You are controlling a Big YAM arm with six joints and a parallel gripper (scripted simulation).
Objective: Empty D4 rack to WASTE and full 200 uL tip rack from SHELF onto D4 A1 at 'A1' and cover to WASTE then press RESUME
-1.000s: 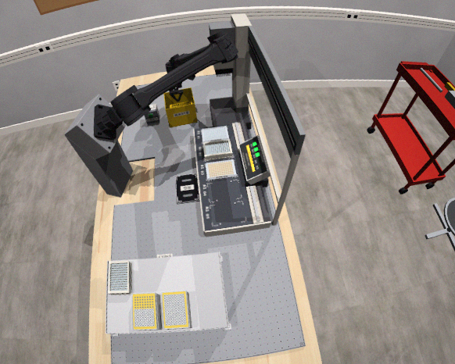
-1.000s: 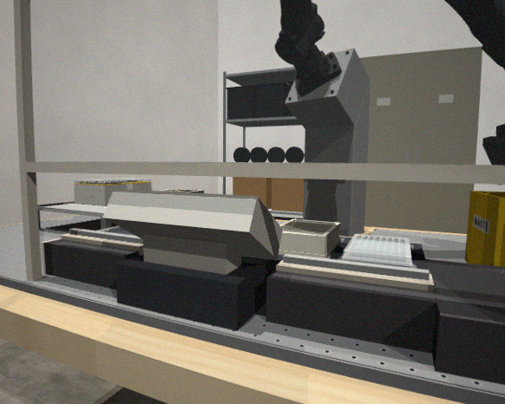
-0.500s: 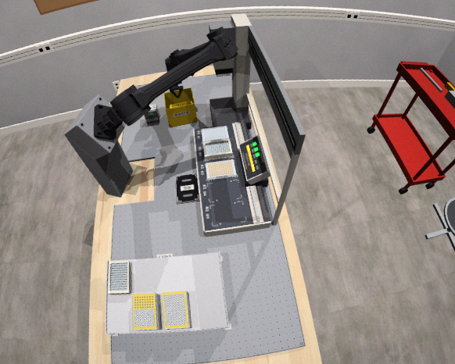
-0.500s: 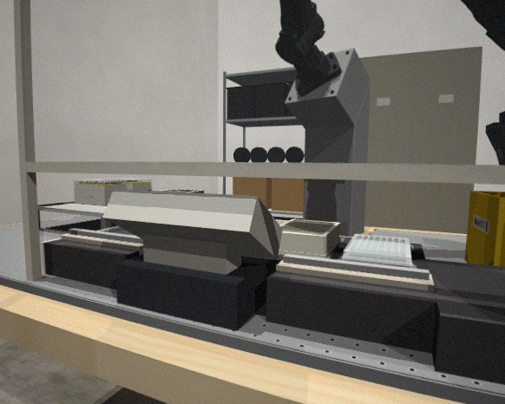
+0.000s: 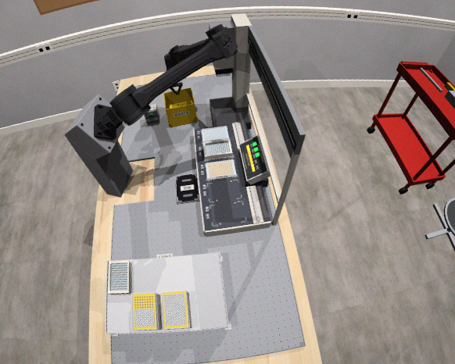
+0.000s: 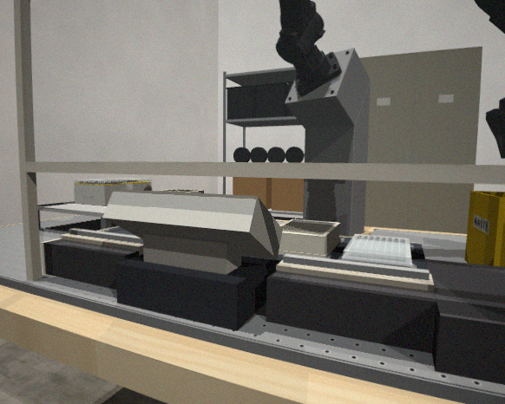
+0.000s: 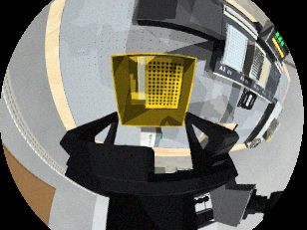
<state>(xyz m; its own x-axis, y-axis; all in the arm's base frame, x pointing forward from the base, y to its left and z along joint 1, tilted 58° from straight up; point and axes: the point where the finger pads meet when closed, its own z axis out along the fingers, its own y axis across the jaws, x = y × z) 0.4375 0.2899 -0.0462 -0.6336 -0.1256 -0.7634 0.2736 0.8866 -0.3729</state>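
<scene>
Above yellow WASTE bin point(image 7: 153, 90), pincer point(image 7: 156, 134) fully spread, holding nothing; yellow rack point(image 7: 162, 85) inside bin.

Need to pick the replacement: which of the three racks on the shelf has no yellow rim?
The white-framed rack, alone at the shelf's back-left corner; the other two are yellow-rimmed.

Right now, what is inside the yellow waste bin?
Inside the yellow waste bin lies a yellow tip rack, its hole grid facing up. The open end effector hovers above. Anything beneath the rack is hidden.
</scene>
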